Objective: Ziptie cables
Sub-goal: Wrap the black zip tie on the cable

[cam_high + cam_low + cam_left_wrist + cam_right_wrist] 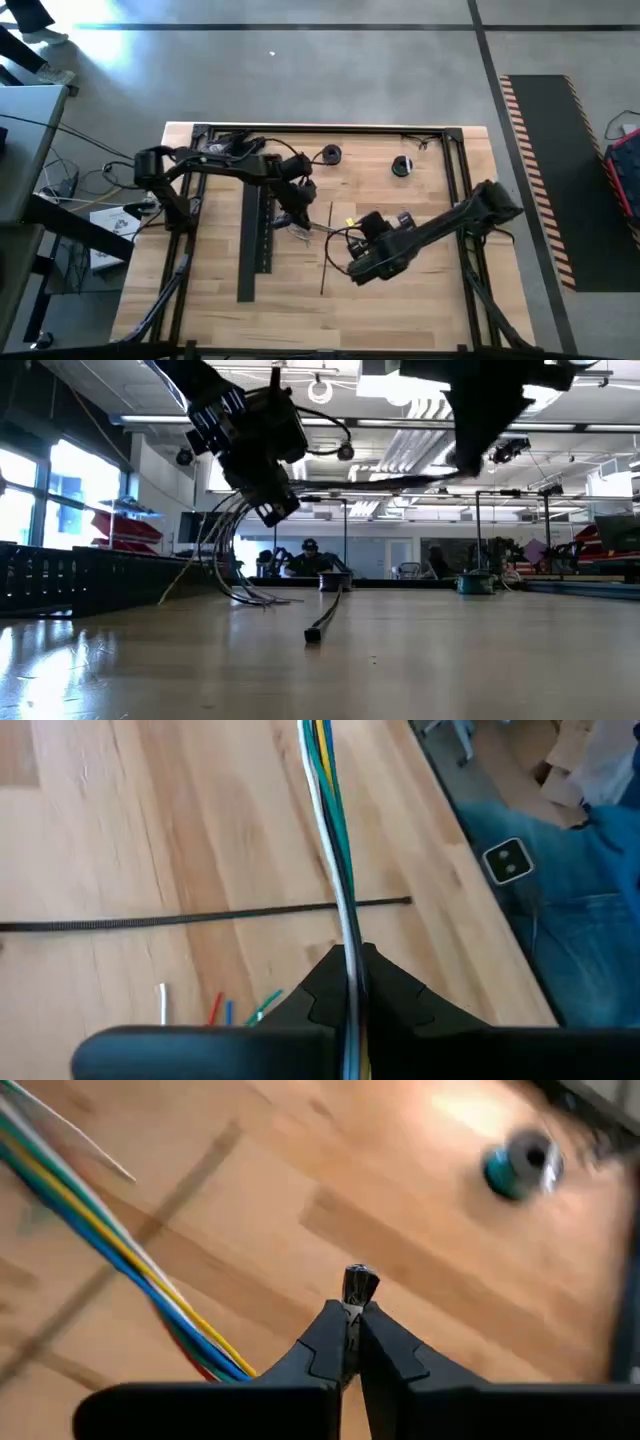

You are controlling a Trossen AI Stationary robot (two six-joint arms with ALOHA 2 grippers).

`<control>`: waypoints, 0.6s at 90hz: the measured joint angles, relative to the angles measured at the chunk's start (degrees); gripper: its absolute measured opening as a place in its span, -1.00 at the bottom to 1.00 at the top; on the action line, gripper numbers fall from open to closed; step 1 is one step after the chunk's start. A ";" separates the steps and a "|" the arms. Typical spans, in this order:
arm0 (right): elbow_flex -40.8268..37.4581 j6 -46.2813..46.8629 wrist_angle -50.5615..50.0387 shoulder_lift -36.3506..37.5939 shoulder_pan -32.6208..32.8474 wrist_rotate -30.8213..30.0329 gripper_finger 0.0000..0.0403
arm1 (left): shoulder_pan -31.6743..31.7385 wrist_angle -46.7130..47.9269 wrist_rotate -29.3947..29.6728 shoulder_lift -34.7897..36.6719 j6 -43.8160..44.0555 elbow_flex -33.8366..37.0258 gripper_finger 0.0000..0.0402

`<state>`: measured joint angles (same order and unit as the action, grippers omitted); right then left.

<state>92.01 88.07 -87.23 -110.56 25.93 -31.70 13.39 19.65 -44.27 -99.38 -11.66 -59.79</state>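
Beside the black channel (248,240), the left gripper (350,965) pinches the cables (330,810) aloft while the right gripper (352,1305) clamps their dark end.

pale wood table (400,290), glossy plastic-coated cables (335,830)

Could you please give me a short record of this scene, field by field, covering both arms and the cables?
Left end effector: shut on the cables, held above the table
Cables: bundle of white, green, yellow and blue wires, hanging down to the table
Right end effector: shut on the dark end of the cables
Black channel: lying flat on the table
Thin dark strip: flat on the table
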 joint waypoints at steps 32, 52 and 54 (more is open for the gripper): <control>-9.56 3.37 5.41 -1.54 0.28 13.49 -1.00 | -3.45 0.18 6.44 -6.79 1.05 0.05 -0.96; -19.09 3.60 17.75 -1.56 1.72 20.43 -1.00 | -2.00 3.26 14.24 -3.67 0.98 0.07 -0.76; -19.60 3.59 18.38 -1.56 1.88 20.95 -1.00 | -1.82 4.08 14.98 -3.18 0.97 0.07 -0.73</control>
<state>72.41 91.66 -68.85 -112.12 27.81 -10.75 11.57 23.73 -29.30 -102.57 -10.69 -59.72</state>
